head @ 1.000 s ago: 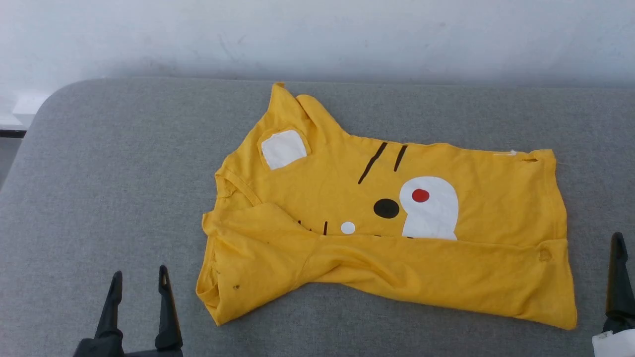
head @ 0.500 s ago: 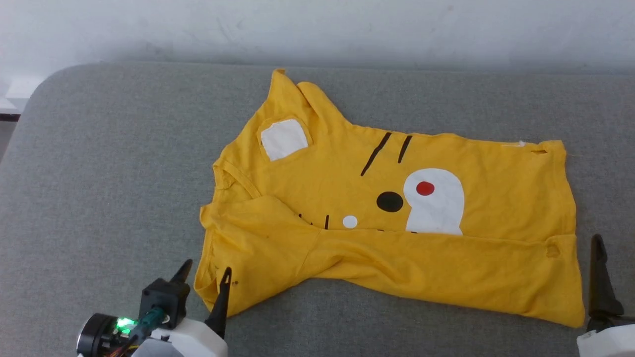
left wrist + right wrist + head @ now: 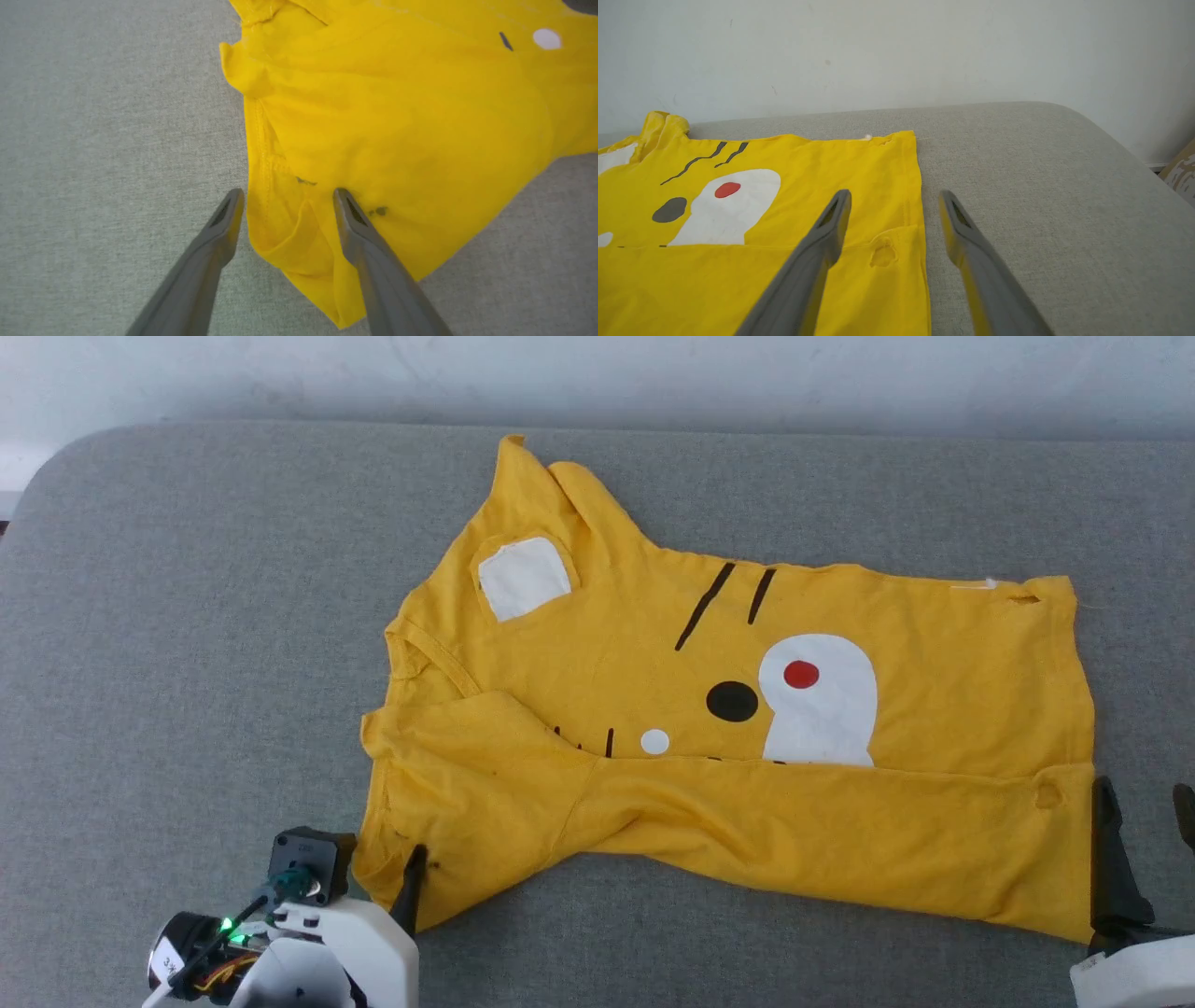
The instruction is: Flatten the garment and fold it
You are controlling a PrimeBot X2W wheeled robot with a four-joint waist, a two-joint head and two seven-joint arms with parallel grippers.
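A: Yellow garment (image 3: 934, 709), one only, lies mid grey padded surface (image 3: 187, 616), with its near long edge folded over its print. Which step?

B: Flattening, I judge. Two grippers: left gripper (image 3: 287, 196) at seven o'clock, right gripper (image 3: 894, 193) at four, fingers apart, straddling the edges, gripping nothing. Next: pinch both corners and draw that flap back toward six.

head camera: tips further down over the garment (image 3: 728, 803); the whole picture shifts and the cloth sits higher in it
left gripper (image 3: 287, 193): comes in from well left of the garment to its near left corner; jaws now straddle the stitched edge there, one finger over cloth, one just off it; its pale wrist housing (image 3: 345, 943) now shows
right gripper (image 3: 1145, 793): closes in from right of the garment to its hem; jaws straddle the near hem corner
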